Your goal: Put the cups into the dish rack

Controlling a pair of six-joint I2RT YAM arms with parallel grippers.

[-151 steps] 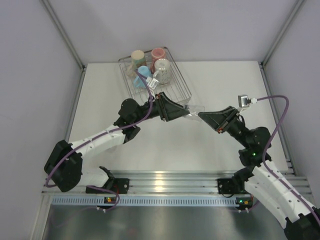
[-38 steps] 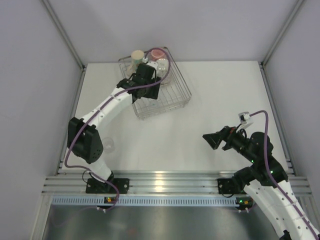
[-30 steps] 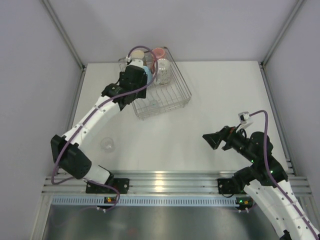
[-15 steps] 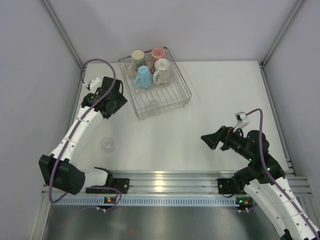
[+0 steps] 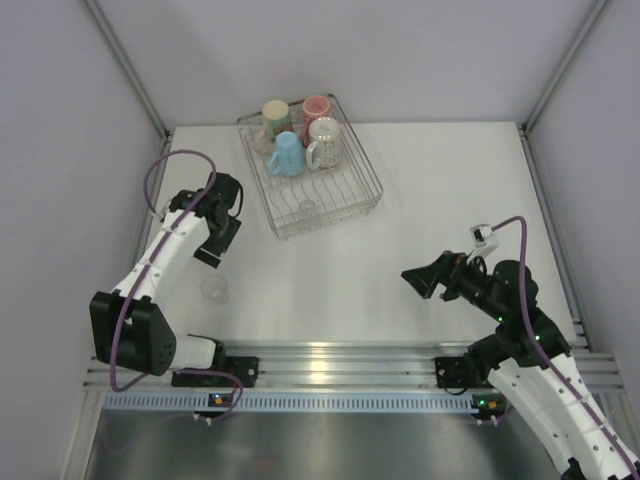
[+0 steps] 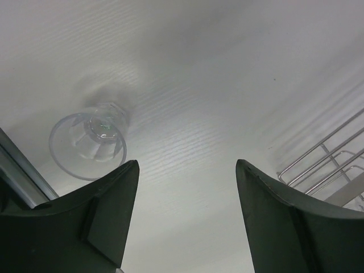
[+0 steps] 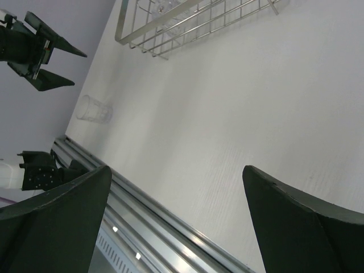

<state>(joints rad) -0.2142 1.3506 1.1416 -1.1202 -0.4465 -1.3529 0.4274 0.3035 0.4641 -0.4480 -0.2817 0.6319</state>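
The left arm is arching forward, left gripper (image 5: 214, 249) pointing down, jaws standing apart; the right arm is crouching low, right gripper (image 5: 411, 279) gaping wide, aiming left.

I see a white table top (image 5: 420, 190) with faint ribbed grain, plain pale grey-lilac walls (image 5: 430, 50) on three sides, aluminium corner posts (image 5: 125, 68), ridged aluminium rail (image 5: 340, 358) along the near edge, brushed metal sheet (image 5: 330, 445) below it, soft even light.
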